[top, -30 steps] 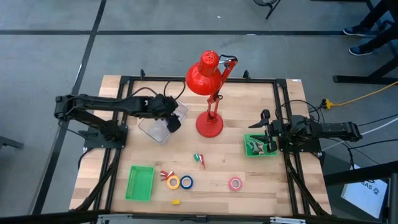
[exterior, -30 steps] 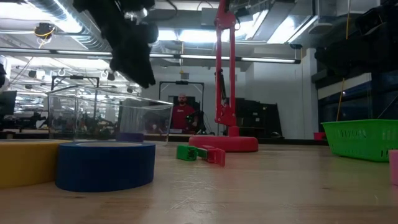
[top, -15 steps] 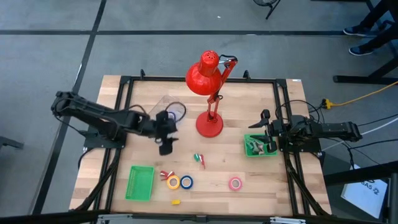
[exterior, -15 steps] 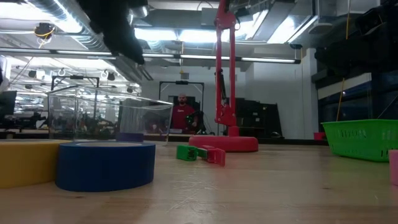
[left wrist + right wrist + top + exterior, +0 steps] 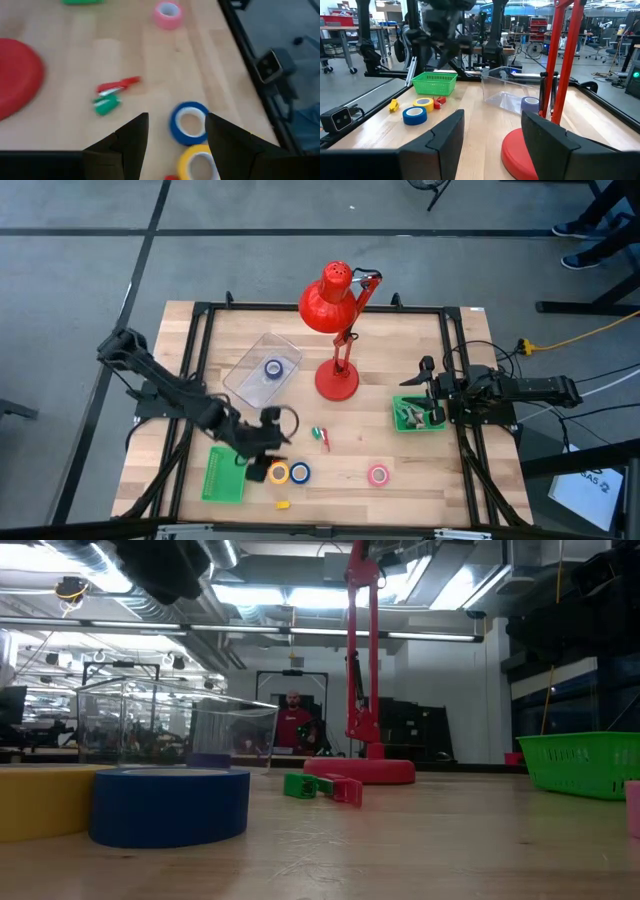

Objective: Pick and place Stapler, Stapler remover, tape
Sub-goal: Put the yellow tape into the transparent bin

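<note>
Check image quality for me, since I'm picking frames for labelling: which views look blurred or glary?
Left wrist view: soft throughout, blue tape fuzzy. Low view: near blue roll blurred, ceiling lights glaring. Right wrist view: left arm smeared. High view: sharp, evenly lit.

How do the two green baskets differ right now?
The left green basket sits at the table's front-left and looks empty; the right green basket sits at the right edge, holds some items, and has the right gripper over it. The left one also looks longer and narrower. Both are green mesh, upright on the table.
</note>
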Motion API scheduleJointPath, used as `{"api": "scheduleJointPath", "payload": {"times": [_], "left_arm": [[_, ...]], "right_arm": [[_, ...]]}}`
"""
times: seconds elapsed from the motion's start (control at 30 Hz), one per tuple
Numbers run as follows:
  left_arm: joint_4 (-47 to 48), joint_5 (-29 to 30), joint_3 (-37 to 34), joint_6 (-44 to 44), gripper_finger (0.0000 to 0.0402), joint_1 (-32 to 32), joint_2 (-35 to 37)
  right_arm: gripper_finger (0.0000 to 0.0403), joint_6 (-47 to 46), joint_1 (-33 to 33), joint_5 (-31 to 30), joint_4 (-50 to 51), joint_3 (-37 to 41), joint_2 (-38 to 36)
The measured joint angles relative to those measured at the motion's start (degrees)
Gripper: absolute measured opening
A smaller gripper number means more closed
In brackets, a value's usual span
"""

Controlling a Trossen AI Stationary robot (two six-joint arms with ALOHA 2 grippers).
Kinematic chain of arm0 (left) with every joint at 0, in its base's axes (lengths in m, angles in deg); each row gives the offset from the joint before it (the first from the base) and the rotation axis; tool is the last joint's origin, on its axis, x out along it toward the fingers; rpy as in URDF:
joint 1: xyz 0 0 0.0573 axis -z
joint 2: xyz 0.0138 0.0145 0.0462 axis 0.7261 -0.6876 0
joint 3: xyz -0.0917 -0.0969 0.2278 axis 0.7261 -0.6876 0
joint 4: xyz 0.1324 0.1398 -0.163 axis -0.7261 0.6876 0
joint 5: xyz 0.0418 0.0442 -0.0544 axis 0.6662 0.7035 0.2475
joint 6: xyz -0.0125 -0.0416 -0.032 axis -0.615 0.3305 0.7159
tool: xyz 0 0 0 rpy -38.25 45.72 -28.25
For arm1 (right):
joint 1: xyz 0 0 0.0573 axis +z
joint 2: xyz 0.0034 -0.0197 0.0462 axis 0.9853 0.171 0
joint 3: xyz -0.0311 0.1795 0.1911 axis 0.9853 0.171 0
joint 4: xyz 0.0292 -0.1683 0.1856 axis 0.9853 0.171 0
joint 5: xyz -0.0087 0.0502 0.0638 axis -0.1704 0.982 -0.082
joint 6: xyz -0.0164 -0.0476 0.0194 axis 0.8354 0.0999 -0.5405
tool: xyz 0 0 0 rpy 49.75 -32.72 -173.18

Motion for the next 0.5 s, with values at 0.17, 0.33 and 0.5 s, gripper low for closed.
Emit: {"api": "scheduleJointPath", "payload": {"times": [0.17, 0.33, 0.5], "left_arm": [[-2.75, -2.84, 0.0, -0.08, 0.0192, 2.37, -4.38], [-2.75, -6.5, 0.0, -5.97, 0.0192, 4.25, -7.44], [-2.44, -9.01, 0.0, -11.27, 0.0192, 5.92, -9.36]], "right_arm": [[0.0199, 0.0, 0.02, 0.0, 0.0, 0.0, 0.0], [0.0199, 0.0, 0.02, 0.02, 0.0, 0.0, 0.0], [0.0199, 0.0, 0.01, 0.01, 0.0, 0.01, 0.0]]}}
